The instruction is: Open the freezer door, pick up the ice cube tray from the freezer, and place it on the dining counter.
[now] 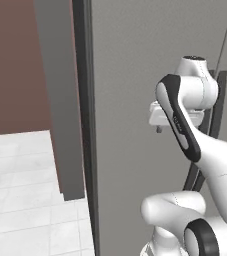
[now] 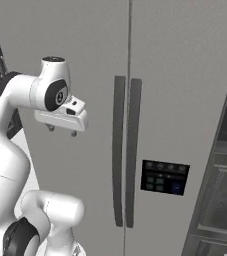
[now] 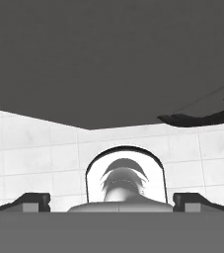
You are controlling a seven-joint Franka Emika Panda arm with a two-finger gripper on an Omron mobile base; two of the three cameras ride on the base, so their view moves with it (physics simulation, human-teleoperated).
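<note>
— While the gripper (image 2: 61, 131) hung wide open and empty, pointing down, where was the freezer door (image 2: 65, 55)?
— Shut, just beyond it. Looked tall, stiff, probably heavy; its slim dark handle (image 2: 118, 150) seemed the place to grip.

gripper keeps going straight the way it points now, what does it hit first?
The open gripper points down beside the closed matte grey freezer door. The white tiled floor lies ahead, probably first; the robot's own base may intervene, depth unclear.
</note>
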